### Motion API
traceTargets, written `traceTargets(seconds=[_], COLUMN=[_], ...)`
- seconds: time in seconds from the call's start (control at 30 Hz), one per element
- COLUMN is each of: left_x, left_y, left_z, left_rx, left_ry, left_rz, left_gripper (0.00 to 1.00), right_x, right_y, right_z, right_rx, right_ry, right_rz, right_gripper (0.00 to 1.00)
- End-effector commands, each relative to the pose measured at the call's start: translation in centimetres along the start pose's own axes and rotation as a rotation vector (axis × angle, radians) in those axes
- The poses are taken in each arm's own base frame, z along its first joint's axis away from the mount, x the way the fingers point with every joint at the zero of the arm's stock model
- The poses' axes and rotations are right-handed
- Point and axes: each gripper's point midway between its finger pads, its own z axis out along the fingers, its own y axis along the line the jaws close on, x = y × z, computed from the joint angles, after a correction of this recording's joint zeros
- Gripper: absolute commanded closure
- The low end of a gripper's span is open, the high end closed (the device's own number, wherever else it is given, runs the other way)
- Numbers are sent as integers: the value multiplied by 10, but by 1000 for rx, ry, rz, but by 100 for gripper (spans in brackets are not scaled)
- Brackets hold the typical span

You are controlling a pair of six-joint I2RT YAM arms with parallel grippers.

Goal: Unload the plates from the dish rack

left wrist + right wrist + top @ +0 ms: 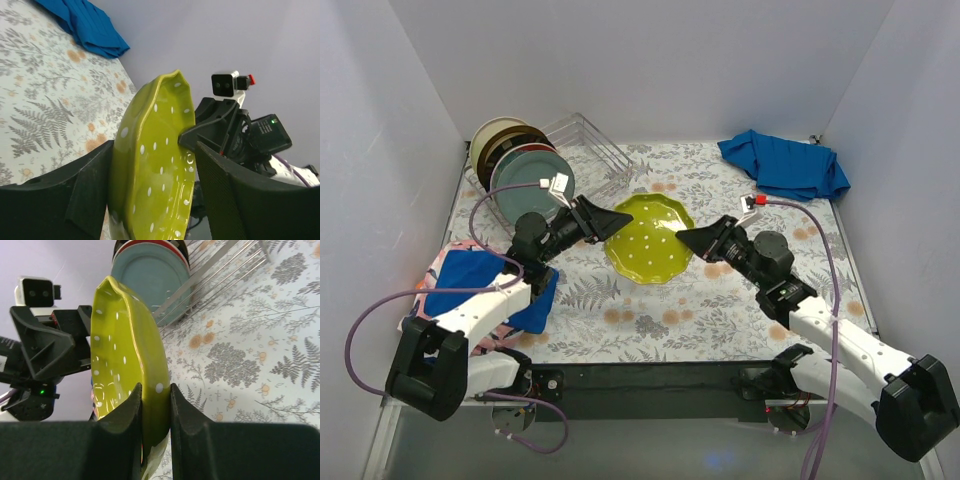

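1. The lime-green plate (648,238) is over the middle of the table (720,310), between my two end effectors and well apart from the dish rack (595,150).
2. My right end effector (685,238) is clamped on the plate's right rim. In the right wrist view both fingers (127,415) press flat on either face of the rim, with no gap.
3. My left end effector (618,220) is at the opposite rim with its jaws apart. In the left wrist view the plate's edge lies between the fingers (92,190): close against one, clear space before the other.
4. The plate is clear of the table.
5. The other plates (515,160) stand on edge in the rack at far left, a grey-teal plate (532,178) in front.
6. A blue cloth (785,165) lies at far right.
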Motion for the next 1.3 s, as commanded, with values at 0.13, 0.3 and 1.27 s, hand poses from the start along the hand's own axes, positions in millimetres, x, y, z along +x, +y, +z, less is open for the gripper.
traceTargets(seconds=[0.13, 0.3, 1.27], left_x=[-30, -9, 34], left_y=[46, 56, 4], left_z=[-21, -32, -70], left_rx=[-315, -330, -139], left_ry=[-179, -131, -108], left_rz=[114, 84, 241], left_gripper=[32, 31, 32], right_x=[-84, -119, -189], right_y=[-18, -61, -254], right_z=[-7, -1, 218], right_rx=[21, 154, 298], right_ry=[-237, -316, -308], right_rz=[21, 10, 48], right_gripper=[99, 99, 99])
